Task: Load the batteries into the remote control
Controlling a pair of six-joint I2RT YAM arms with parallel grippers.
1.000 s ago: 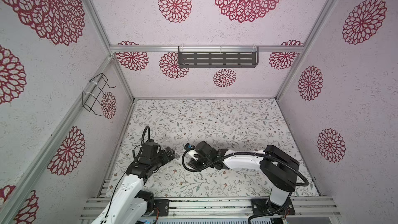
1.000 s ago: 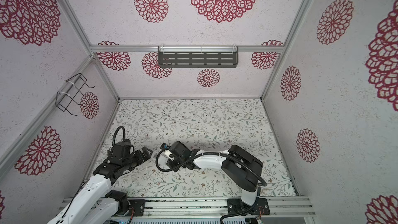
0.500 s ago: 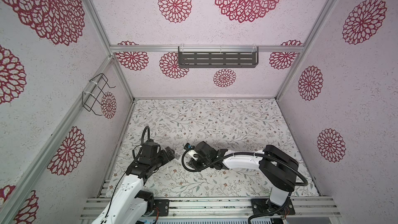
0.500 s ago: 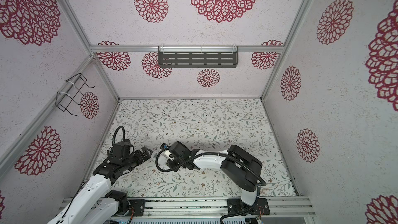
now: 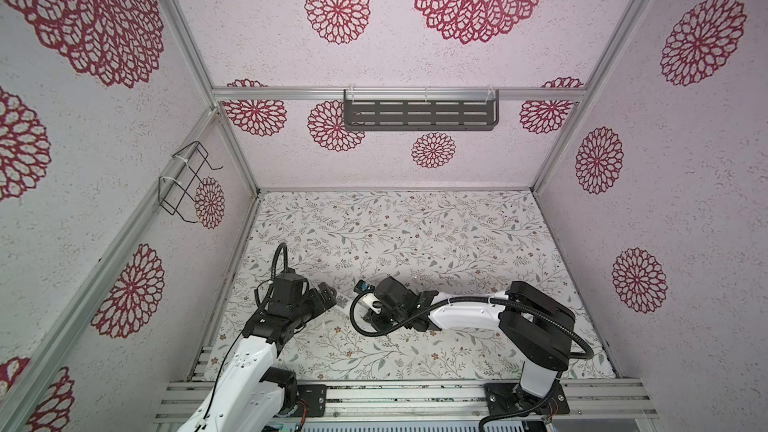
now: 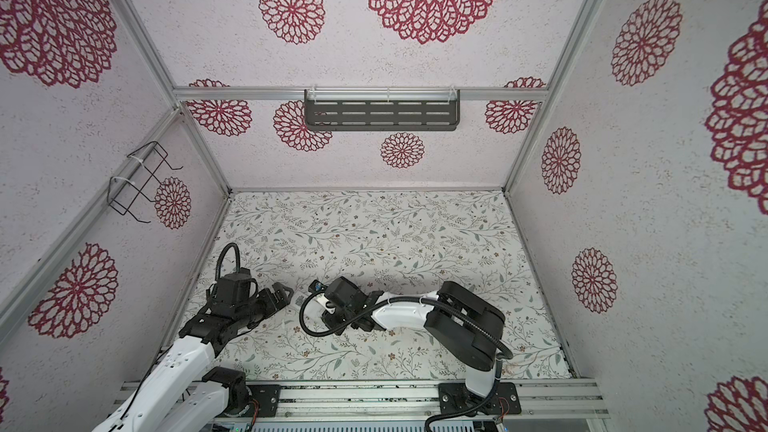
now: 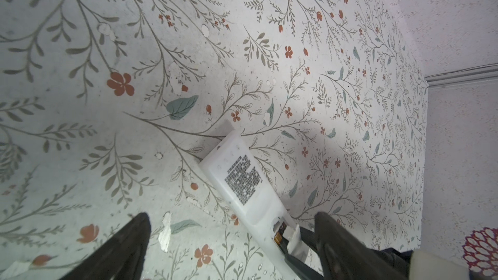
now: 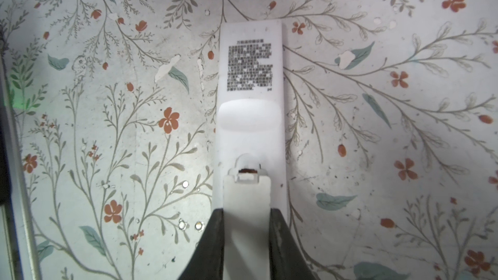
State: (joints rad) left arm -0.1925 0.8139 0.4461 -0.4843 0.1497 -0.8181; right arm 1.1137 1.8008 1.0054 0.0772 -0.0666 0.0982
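While the right gripper (image 8: 246, 210) is clamped on a flat white battery cover (image 8: 246, 189), the remote control (image 8: 250, 76) lies back-up on the floral mat (image 8: 377, 130). It sits left of the mat's middle and toward the near edge, between the two arms. Its labelled end points left toward the left gripper (image 7: 231, 216), whose dark fingers stand wide apart and hold nothing, one on either side of the remote's bay end.

**Progress.** The cover lies lengthwise over the remote's right end, with its notched latch tab aimed at a rounded recess. A narrow gap there shows a small coppery-dark spot. Whether this is a contact or a battery end cannot be told.

The batteries are not visible on the mat or in either gripper. They are probably already in the bay, which would leave only seating and latching the cover. In the left wrist view the cover appears slightly raised at the bay, so it is judged not yet closed.

**Materials and shapes.**
- **Remote:** a slim, smooth, matte white plastic bar with square corners. It carries a block of fine black print and a shallow oval thumb dip.
- **Cover:** a thin rigid panel, narrower than the remote.
- **Mat:** a printed surface of grey sprigs and rust-red flowers, chipped in places.
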